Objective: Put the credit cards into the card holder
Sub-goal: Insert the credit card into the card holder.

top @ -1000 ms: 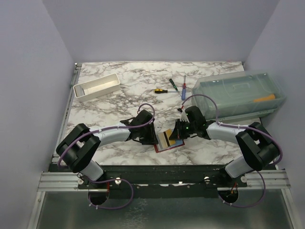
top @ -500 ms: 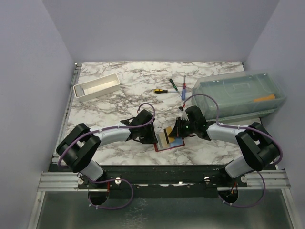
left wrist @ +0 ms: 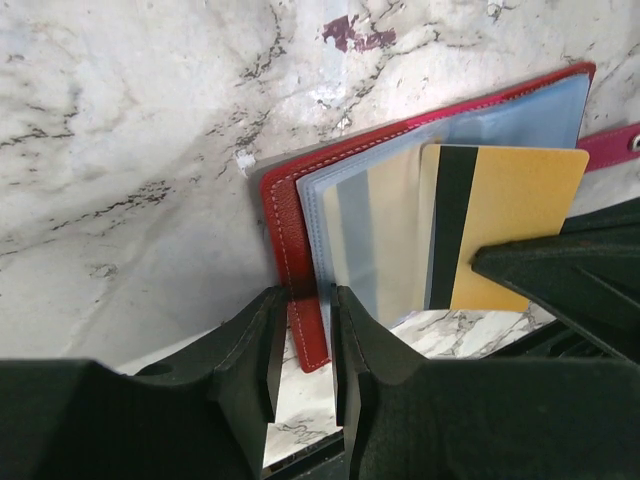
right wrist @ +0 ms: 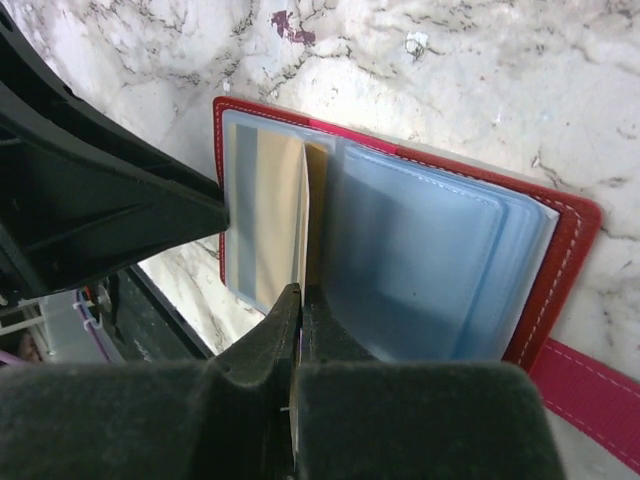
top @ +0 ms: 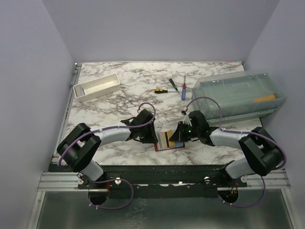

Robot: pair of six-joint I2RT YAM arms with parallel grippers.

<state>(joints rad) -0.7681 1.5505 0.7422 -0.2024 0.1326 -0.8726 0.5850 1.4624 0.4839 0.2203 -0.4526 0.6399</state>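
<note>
The dark-red card holder [top: 167, 147] lies open on the marble table between both arms, its clear sleeves fanned up. My left gripper [top: 153, 138] is shut on the holder's left cover edge [left wrist: 290, 250], which sits between the fingertips [left wrist: 305, 340]. My right gripper [top: 176, 136] is shut on the tan card [top: 165, 139]. That card shows its black stripe in the left wrist view [left wrist: 520, 220] and is seen edge-on in the right wrist view [right wrist: 314, 200], standing among the sleeves. The blue card [right wrist: 420, 270] shows through the sleeves on the right half.
A white tray [top: 96, 86] stands at the back left. A clear plastic box [top: 238, 93] stands at the back right. Three screwdrivers [top: 174, 86] lie at the back middle. The holder's red strap [right wrist: 590, 385] sticks out to the right.
My right gripper has shifted slightly nearer with the tan card, and the card is still over the holder's left sleeves. The left gripper has stayed on the cover.
</note>
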